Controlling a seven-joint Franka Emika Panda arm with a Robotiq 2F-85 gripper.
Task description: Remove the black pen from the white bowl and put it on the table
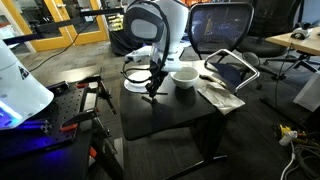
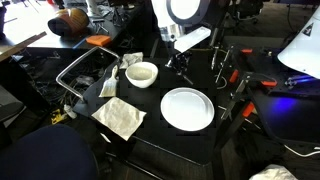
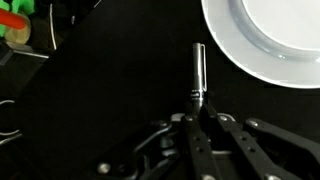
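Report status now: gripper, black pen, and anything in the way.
Gripper shut on black pen. Pen out of white bowl, over the table. White plate close beside pen tip; table under it bare.

In the wrist view the white plate (image 3: pixel 265 40) runs off the top and right edges. The black pen (image 3: pixel 198 70) shows only its upper length, its lower end hidden between the closed fingers of the claw (image 3: pixel 198 103). In both exterior views the pen shows as a small dark stick at the gripper.
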